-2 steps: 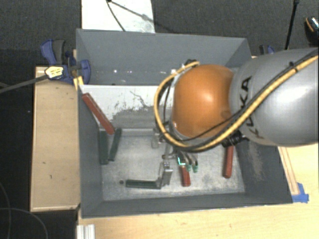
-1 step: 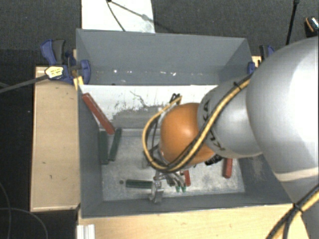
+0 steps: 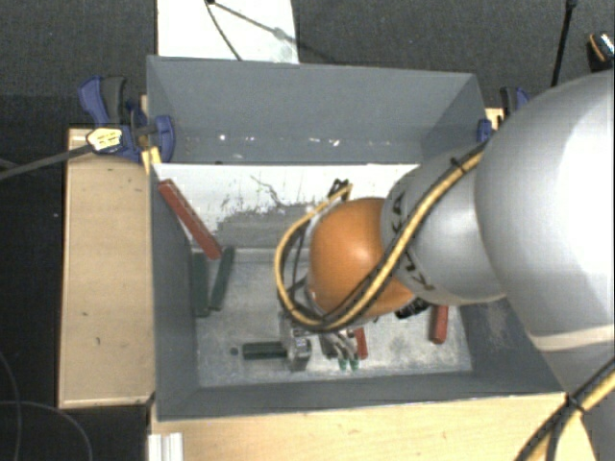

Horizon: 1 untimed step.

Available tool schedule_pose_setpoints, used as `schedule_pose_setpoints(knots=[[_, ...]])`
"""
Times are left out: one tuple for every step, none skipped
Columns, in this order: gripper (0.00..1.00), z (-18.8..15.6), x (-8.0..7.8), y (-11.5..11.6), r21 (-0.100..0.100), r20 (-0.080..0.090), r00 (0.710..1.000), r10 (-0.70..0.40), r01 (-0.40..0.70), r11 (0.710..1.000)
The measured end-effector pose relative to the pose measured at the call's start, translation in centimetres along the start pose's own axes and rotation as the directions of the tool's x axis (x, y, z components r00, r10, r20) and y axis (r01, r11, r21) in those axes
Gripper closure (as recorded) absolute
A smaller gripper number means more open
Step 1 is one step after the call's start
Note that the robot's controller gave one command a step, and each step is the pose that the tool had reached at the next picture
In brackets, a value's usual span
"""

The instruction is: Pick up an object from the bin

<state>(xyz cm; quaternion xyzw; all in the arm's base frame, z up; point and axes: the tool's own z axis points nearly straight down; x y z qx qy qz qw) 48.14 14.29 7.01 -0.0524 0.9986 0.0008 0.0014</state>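
My gripper is low over the bin floor near the front wall, under the arm's orange cover. A dark green flat bar lies on the floor just to its left, its right end touching or almost touching the gripper. Just right of the gripper a small red piece and a small green piece lie close together, partly hidden by the arm. I cannot tell whether anything is held.
A reddish-brown stick leans along the left wall. Two dark grey-green bars stand below it at the left. A red-brown short stick lies at the right. The arm covers the bin's middle and right.
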Motion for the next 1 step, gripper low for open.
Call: schedule_pose_setpoints(knots=[[1.0,-14.17,-1.6,1.46,-0.001,0.008,1.0,-0.008,0.008,1.0]])
